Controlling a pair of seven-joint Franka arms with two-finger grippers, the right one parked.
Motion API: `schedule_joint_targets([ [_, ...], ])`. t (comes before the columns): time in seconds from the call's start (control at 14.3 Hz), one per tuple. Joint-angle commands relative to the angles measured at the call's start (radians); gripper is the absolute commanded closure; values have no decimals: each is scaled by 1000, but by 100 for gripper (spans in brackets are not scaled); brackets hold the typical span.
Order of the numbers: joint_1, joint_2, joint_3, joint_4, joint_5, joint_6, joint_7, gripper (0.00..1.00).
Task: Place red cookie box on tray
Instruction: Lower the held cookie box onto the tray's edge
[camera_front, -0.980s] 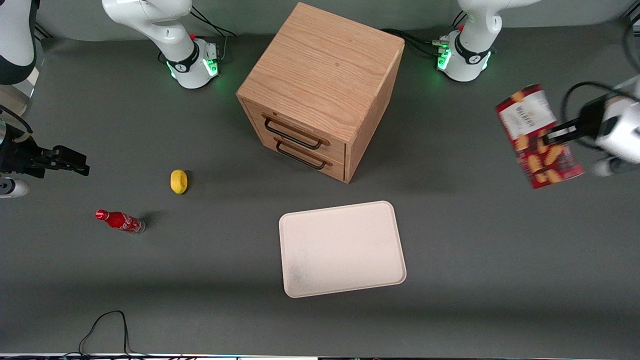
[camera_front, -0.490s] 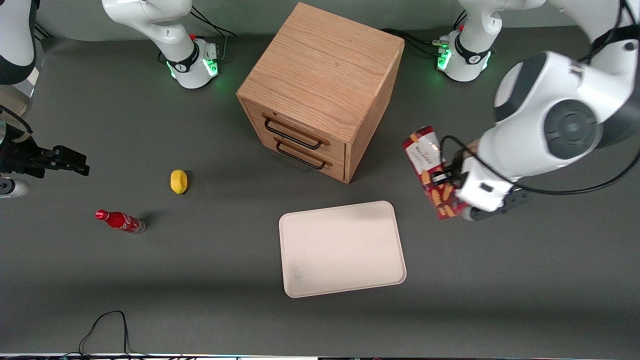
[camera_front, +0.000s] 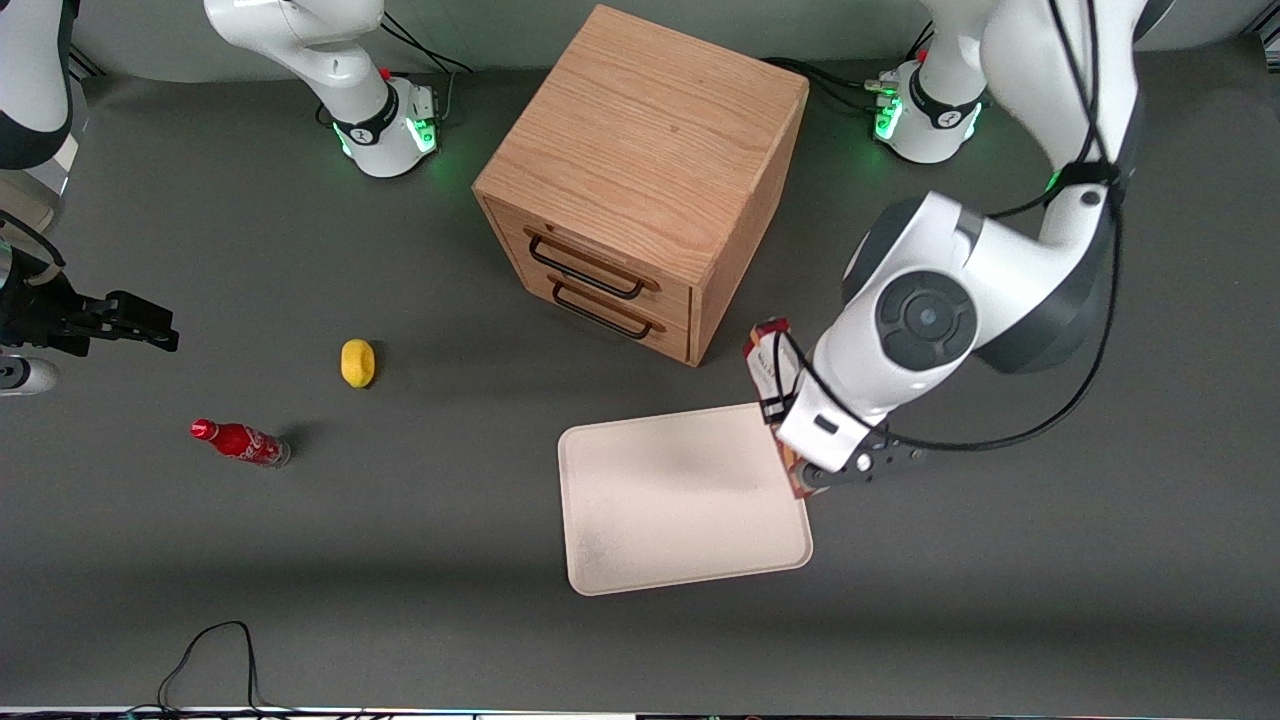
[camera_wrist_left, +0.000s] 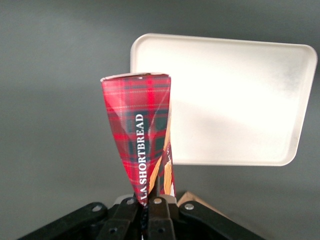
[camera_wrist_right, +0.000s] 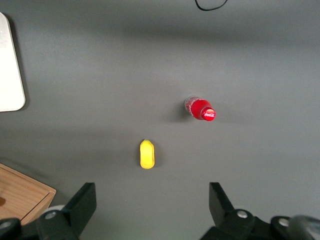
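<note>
gripper: the left arm's gripper (camera_wrist_left: 150, 212) hangs above the edge of the tray that is toward the working arm's end of the table. its fingers are clamped on the red cookie box, and the carton is pinched flat where they press it.
red cookie box: the red cookie box (camera_front: 768, 362) is held in the air and does not lie on anything. in the front view the wrist covers most of it; one end shows near the cabinet's lower corner and a small piece shows under the wrist at the tray's edge. in the left wrist view (camera_wrist_left: 141, 150) it points away from the fingers, with tartan pattern and the word "shortbread" on its side.
tray: the tray (camera_front: 680, 500) is flat on the table, nearer to the front camera than the cabinet. nothing lies in it. in the left wrist view (camera_wrist_left: 235, 100) the box's free end overlaps one corner region of it.
cabinet: the wooden cabinet (camera_front: 640, 170) has two drawers with dark handles, both closed.
other things: a yellow lemon (camera_front: 357, 362) and a small red soda bottle (camera_front: 240, 442), lying on its side, are well apart from the tray, toward the parked arm's end of the table.
</note>
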Motion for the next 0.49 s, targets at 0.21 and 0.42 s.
schedule_joint_targets([
  [0.21,-12,144,37,65,69,122,102,100],
  [0.42,-12,201,47,64,85,197,99,100],
])
